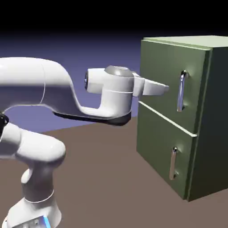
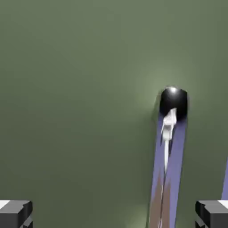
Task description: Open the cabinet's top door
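While the top door (image 1: pixel 171 84) is sitting shut, the gripper (image 1: pixel 164 88), jaws spread and empty, is nearing its handle (image 1: pixel 181 91); grasping and pulling are remaining.

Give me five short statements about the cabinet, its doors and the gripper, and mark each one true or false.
1. Both doors of the cabinet are shut. True.
2. The gripper is clamped on the top door's handle. False: it is open and short of the handle.
3. The top door has a vertical silver handle. True.
4. The lower door has no handle. False: it has a shorter silver one.
5. The hand view shows the cabinet's interior. False: olive-green door surface fills it.
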You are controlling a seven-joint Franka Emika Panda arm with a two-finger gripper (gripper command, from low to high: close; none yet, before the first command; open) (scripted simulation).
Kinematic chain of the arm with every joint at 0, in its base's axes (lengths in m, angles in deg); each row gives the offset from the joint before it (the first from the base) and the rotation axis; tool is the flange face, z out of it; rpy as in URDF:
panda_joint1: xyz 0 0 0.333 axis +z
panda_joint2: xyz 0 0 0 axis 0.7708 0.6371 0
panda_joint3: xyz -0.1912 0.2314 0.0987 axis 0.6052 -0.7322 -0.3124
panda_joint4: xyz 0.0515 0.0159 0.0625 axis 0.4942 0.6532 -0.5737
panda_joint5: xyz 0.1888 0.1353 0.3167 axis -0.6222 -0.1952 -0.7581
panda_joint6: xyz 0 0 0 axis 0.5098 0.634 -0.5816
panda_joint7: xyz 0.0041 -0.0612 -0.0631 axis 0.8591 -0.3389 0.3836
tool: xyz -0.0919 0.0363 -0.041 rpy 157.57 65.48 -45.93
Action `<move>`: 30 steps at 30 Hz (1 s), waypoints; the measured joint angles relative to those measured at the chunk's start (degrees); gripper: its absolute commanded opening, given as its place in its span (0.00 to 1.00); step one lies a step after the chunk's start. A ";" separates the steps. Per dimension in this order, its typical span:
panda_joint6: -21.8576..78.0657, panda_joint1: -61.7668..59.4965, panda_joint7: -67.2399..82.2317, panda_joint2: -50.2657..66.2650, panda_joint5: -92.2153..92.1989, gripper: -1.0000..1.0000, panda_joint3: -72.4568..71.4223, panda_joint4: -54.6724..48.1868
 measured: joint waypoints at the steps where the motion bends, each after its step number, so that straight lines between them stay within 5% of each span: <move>1: 0.19 0.81 -1.84 -0.36 2.49 0.50 0.91 -0.33; 16: 3.30 17.04 -20.76 -0.83 28.16 0.50 14.97 -9.68; 17: 3.60 19.04 -20.97 -0.09 28.44 0.00 16.20 -11.17; 30: 13.49 -3.79 -22.20 1.67 15.97 0.00 -3.54 5.23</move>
